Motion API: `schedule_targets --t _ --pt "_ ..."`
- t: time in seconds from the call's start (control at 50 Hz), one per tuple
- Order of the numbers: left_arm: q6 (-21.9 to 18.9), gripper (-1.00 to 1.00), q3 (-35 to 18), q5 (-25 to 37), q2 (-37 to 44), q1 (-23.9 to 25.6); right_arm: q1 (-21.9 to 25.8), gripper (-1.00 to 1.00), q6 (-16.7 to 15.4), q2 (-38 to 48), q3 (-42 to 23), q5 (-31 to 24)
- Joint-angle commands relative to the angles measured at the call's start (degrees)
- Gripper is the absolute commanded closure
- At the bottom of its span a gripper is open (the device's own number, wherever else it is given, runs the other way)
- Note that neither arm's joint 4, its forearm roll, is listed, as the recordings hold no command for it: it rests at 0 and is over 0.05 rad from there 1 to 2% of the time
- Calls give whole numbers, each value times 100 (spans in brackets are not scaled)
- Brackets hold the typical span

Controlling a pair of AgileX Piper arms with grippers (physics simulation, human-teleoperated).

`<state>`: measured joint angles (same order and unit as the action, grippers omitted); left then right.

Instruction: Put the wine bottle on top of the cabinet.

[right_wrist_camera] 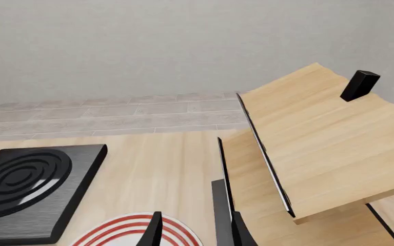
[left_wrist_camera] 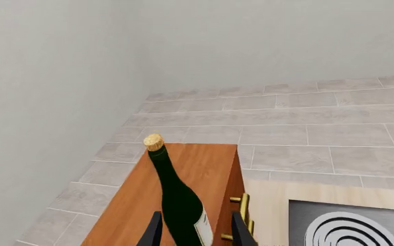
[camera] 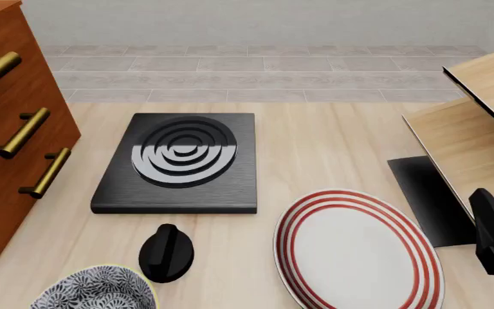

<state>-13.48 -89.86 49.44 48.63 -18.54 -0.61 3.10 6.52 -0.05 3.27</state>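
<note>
My left gripper open, not gripping wine bottle, which is upright at cabinet top; base hidden, contact unclear. Right gripper jaws apart, empty, parked above plate.

- The wine bottle is dark green glass with a tan cork and a white label.
- The cabinet is reddish-brown wood; its bar handles are brass.
- The hotplate is black, with glossy concentric rings that catch white reflections.
- The plate is white with red rings round the rim.
- The bowl carries a black-and-white floral pattern.
- The knob is black.
- The shelf unit is pale wood with black edges.
- The table is light wood; the floor is grey tile.
</note>
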Motion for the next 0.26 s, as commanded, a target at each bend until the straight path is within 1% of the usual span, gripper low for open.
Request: schedule_targets --t 0.02,0.08,0.2,0.24,0.26 --pt "146 -100 94 284 -622 274 0 -100 1 -30 0 -17" --pt "164 -100 106 380 -790 366 5 -100 5 -22 0 -13" --pt "195 -100 362 582 -1237 859 -1 -100 -40 -71 -1 -39" --pt "192 -100 389 578 -1343 1000 5 -100 -147 -73 -3 -39" --pt "150 -100 343 492 -1423 989 -20 -100 -285 -33 -5 -19"
